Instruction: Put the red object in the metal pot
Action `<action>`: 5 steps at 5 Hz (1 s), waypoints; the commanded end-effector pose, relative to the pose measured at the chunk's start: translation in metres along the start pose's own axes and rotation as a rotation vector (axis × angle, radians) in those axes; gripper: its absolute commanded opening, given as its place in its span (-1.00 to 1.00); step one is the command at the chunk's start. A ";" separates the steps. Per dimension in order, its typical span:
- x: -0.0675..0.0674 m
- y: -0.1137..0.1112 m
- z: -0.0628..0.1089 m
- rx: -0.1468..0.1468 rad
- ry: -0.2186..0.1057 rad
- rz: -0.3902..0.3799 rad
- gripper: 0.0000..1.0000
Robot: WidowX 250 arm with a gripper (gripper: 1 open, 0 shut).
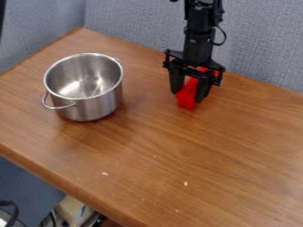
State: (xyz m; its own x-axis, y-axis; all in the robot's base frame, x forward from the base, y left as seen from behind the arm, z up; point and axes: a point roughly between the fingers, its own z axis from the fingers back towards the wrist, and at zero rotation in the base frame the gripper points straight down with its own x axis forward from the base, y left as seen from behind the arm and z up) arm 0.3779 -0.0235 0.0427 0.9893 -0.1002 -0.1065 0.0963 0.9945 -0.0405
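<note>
The red object (187, 94) lies on the wooden table, right of centre toward the back. My gripper (192, 87) points straight down over it, with one black finger on each side of the block. The jaws stand a little wider than the block, and a thin gap shows on the right side. The block rests on the table. The metal pot (83, 85) sits to the left, shiny and empty, its loop handle facing the front left, about a pot's width from the gripper.
The wooden table (166, 168) ends in a front edge running diagonally at the lower left. A grey wall stands behind the table. Bare wood lies between the pot and the block.
</note>
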 end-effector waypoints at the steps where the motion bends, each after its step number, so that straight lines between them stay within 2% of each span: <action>1: 0.003 0.003 0.017 -0.005 -0.048 0.003 -1.00; 5: -0.002 0.003 0.019 -0.011 -0.045 -0.001 -1.00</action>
State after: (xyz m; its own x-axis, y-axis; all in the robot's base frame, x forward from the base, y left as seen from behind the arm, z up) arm 0.3741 -0.0244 0.0405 0.9866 -0.1121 -0.1188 0.1065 0.9929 -0.0530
